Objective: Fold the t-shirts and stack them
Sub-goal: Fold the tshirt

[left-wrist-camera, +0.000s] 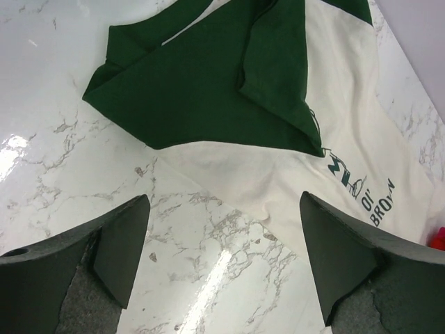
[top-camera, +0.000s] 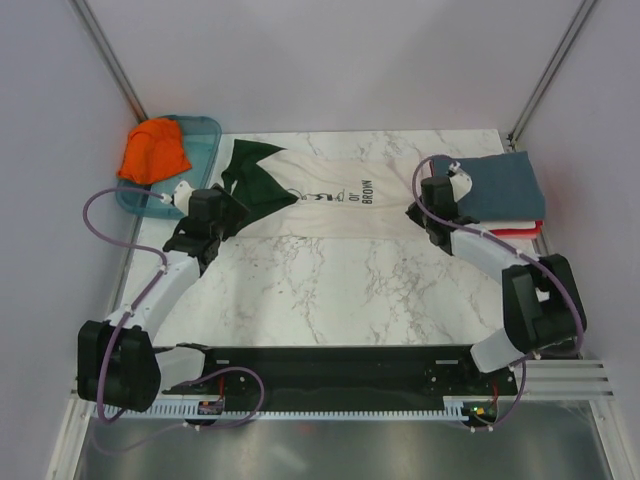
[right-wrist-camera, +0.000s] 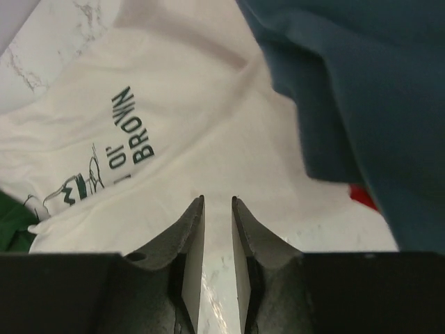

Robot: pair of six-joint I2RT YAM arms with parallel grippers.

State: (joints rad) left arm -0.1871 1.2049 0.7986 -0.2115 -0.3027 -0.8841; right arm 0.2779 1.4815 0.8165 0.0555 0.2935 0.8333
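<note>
Cream t-shirt lies partly folded. Left gripper — wide open, empty — hovers at its 9 o'clock end. Right gripper, nearly closed, sits at the 3 o'clock hem — any hold on the cloth cannot be told.

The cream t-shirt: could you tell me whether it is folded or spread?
Partly folded: the t-shirt lies across the table, one green sleeve doubled over its body.

A white marble counter with grey veins fills the middle, and light glares off its polish. Plain pale grey walls close in the far side and both flanks. Two thin metal posts slant up from the far corners. A teal tray sits at the far left corner. A ribbed aluminium rail and a dull metal sheet line the near edge.
</note>
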